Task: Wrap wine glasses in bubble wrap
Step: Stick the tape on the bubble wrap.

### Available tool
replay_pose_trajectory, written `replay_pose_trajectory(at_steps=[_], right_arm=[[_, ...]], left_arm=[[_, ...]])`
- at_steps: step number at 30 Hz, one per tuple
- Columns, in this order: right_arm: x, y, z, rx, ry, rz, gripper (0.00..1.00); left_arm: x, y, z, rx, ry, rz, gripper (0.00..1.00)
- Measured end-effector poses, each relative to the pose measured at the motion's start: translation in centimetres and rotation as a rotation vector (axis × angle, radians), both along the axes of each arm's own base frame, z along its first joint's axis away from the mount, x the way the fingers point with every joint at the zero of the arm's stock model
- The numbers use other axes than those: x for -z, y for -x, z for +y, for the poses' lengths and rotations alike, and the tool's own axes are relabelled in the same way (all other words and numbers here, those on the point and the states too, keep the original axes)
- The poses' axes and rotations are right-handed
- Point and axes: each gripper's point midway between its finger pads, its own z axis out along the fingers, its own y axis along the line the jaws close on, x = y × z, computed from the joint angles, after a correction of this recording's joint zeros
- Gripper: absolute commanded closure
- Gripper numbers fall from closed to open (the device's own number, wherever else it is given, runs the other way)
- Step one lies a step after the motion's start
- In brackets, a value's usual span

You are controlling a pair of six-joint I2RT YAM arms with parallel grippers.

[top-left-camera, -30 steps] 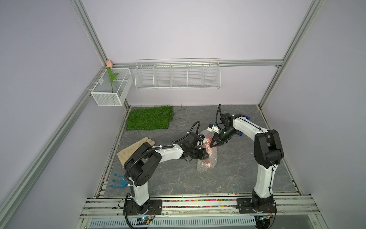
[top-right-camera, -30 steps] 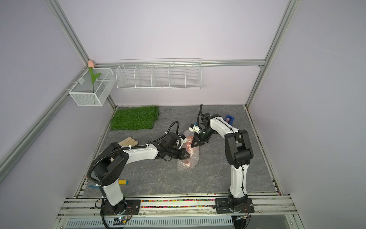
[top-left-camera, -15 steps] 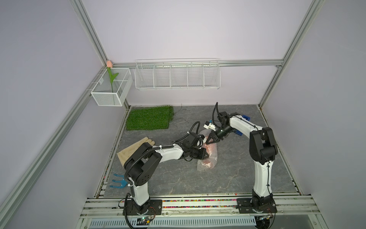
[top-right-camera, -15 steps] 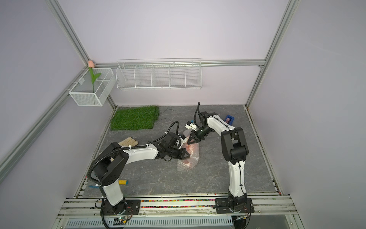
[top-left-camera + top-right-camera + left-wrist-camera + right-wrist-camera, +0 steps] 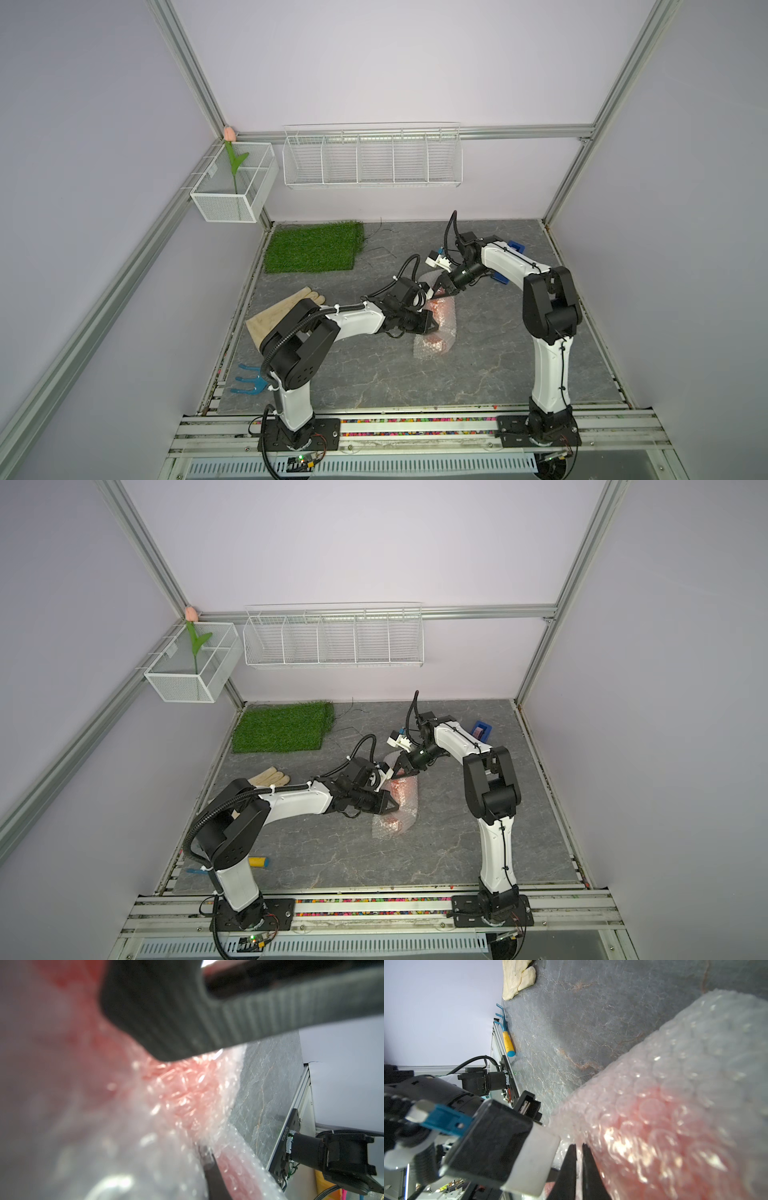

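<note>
Left wrist view: the left pincer (image 5: 185,1103) is closed on the clear small-bubble plastic wrap (image 5: 187,1088), which is rolled around the red-orange plastic goblet (image 5: 444,309). In both top views the roll is laid on the grey marbled worktop (image 5: 374,374). The right pincer (image 5: 578,1147) is nearly closed, a thin slit left, its tips at the film's edge; whether film is pinched cannot be told. Since a second ago, it is shifted slightly back and to the left; the roll is unmoved.
</note>
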Motion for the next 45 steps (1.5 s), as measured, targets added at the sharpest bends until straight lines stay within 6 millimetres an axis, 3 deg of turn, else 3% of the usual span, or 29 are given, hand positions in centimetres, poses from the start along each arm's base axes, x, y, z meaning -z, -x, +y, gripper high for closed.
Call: replay_pose_trajectory(at_steps=[6,15,22,25,29,37,45], right_arm=[[0.2,0.2,0.4,-0.043,0.000,-0.046,0.83],[0.2,-0.3,0.3,-0.051,0.000,-0.087,0.68],[-0.5,-0.9,-0.2,-0.042,0.025,-0.159,0.60],[-1.0,-1.5,-0.4,-0.037,0.037,-0.215,0.52],[-1.9,-2.5,-0.3,-0.031,0.026,-0.287,0.51],[-4.6,-2.7,0.4,-0.027,-0.053,-0.339,0.51],[-10.9,-0.3,-0.8,0.078,-0.098,-0.346,0.53]], left_arm=[[0.0,0.0,0.0,-0.001,-0.001,0.001,0.88],[0.0,-0.3,0.2,-0.013,-0.010,-0.012,0.87],[-0.2,-0.6,0.3,-0.026,-0.016,-0.026,0.87],[-0.1,-0.5,0.4,-0.025,-0.019,-0.022,0.87],[-0.1,-0.3,0.3,-0.019,-0.019,-0.013,0.87],[0.0,0.3,0.2,-0.003,-0.018,0.000,0.87],[0.0,0.3,0.2,-0.003,-0.017,0.001,0.87]])
